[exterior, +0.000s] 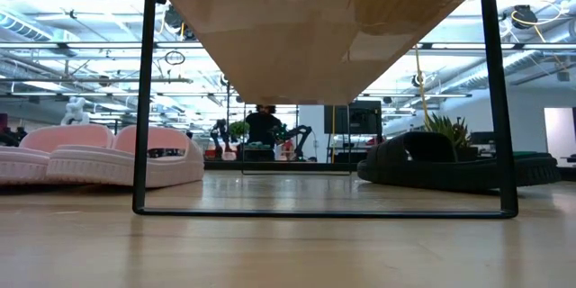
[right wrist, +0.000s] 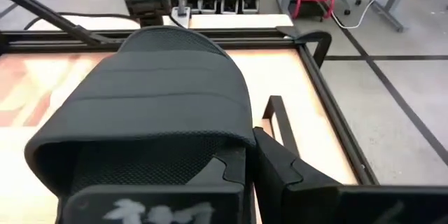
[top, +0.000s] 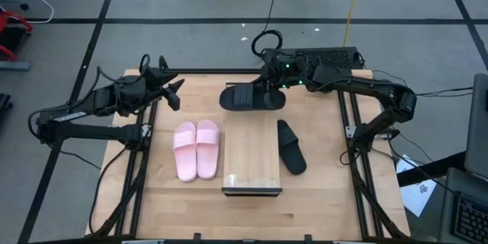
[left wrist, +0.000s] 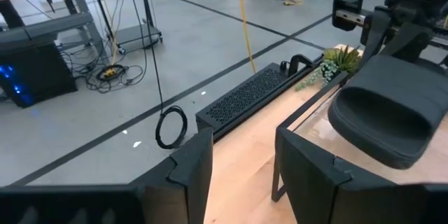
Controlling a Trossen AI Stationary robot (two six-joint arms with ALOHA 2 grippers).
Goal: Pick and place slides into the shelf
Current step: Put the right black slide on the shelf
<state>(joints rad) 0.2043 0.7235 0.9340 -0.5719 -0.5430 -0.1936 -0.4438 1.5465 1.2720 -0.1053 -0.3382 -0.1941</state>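
The right gripper (top: 268,85) clamps a black slide (top: 252,97) by its strap edge (light, flexible foam, probably); the left gripper (top: 174,93), spread, holds nothing.
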